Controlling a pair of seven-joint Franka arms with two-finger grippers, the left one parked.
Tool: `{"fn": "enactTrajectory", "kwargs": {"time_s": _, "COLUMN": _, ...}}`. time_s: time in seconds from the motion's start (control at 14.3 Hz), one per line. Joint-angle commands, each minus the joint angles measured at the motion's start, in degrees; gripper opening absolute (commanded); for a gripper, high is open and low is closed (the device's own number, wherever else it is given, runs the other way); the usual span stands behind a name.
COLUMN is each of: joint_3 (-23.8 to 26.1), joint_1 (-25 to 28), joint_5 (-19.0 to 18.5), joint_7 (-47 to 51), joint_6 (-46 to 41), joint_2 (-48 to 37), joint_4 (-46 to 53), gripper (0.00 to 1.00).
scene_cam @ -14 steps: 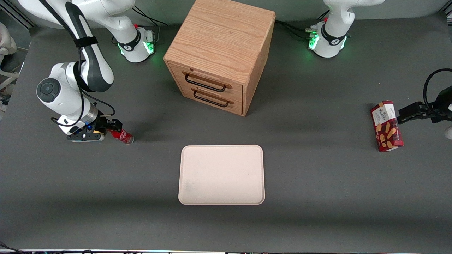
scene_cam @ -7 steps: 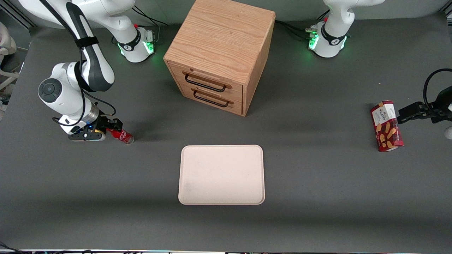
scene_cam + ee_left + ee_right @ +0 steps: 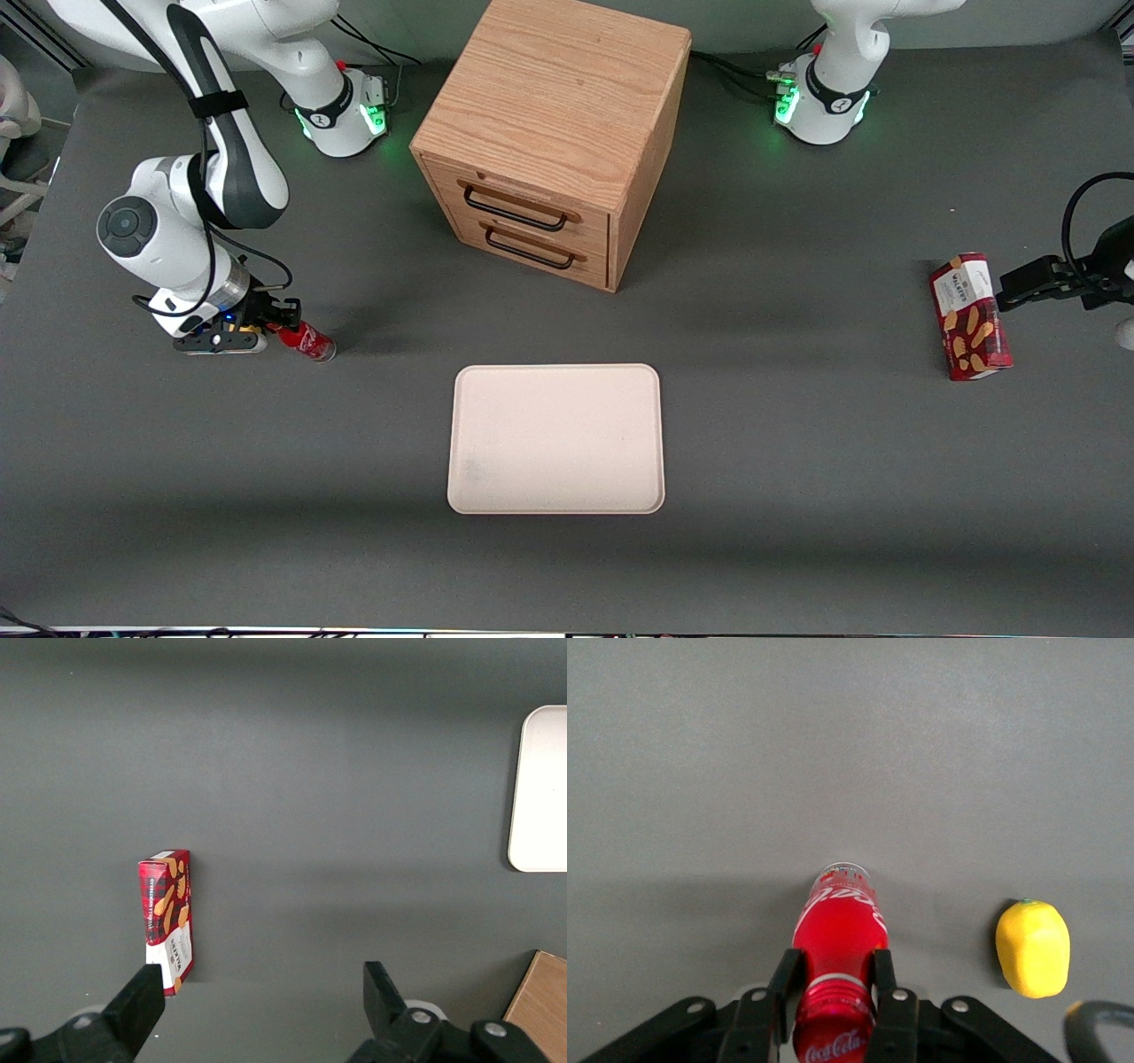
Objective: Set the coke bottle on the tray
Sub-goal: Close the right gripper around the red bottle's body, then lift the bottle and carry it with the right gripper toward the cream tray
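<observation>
Since a second ago the gripper point(image 3: 282, 321) has closed, its fingers point(image 3: 786, 980) clamped on the neck of the small red coke bottle point(image 3: 837, 943). The bottle stands upright on the table, well apart from the flat pinkish-beige rectangular tray point(image 3: 556, 439); carrying and placing remain.

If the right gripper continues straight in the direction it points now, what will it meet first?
Probably only the bare table. The gripper is shut on the coke bottle, whose base leads; nothing else shows ahead. The lemon lies beside that line. Depth is unclear.
</observation>
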Motion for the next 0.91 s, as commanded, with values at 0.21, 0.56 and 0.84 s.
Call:
{"fn": "enactTrajectory", "kwargs": {"time_s": 0.21, "joint_3": 1.18, "joint_1": 0.32, "joint_5": 0.83, "joint_7": -1.57, "joint_6": -8.9, "joint_2": -0.53, "joint_4": 9.51, "gripper": 0.0}}
{"fn": "enactTrajectory", "kwargs": {"time_s": 0.56, "joint_3": 3.55, "joint_1": 0.23, "joint_5": 0.92, "joint_7": -1.48, "joint_6": -30.69, "joint_2": 4.91, "joint_4": 34.99, "gripper": 0.0}}
{"fn": "enactTrajectory", "kwargs": {"time_s": 0.84, "joint_3": 5.13, "joint_1": 0.23, "joint_5": 4.42, "joint_7": -0.78, "joint_6": -49.76, "joint_2": 15.79, "joint_4": 62.05, "gripper": 0.0}}
